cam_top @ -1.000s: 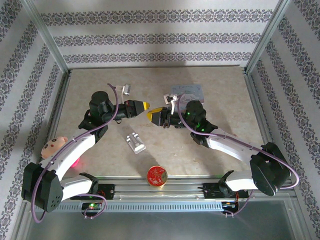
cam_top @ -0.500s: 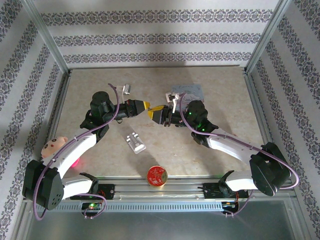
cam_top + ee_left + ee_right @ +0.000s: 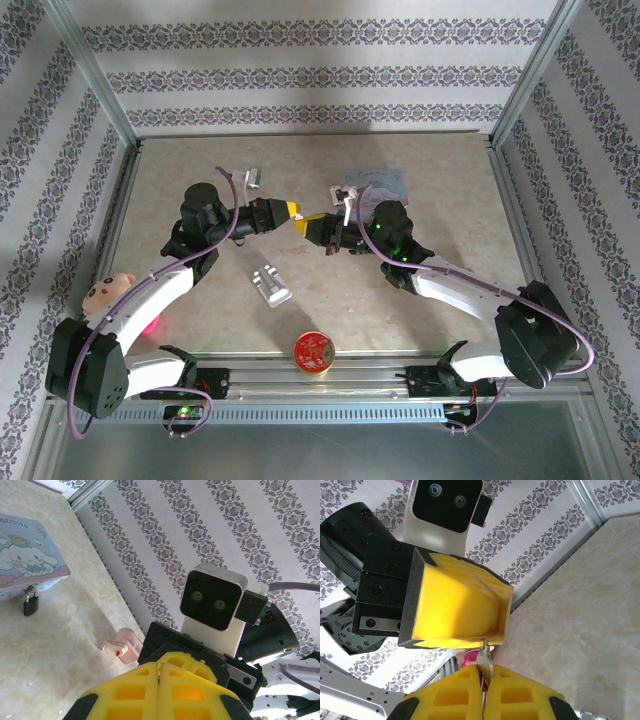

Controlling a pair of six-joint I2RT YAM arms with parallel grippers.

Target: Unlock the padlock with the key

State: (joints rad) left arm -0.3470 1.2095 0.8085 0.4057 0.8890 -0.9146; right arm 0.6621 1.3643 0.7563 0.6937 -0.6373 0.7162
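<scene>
Two claws are meeting above the worktop (image 3: 450, 270).
Left claw (image 3: 293, 211) and right claw (image 3: 309, 222) are both clamping the key (image 3: 484, 661); the padlock (image 3: 30, 603) is hanging off the tin box (image 3: 27, 555), far and right of centre.

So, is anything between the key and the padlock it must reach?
Nothing tall does. The key is pinched between the left end effector and right end effector, both shut, in the air. The padlock hangs off the cartoon tin; a small pink item lies on the table off to the side, not between.
</scene>
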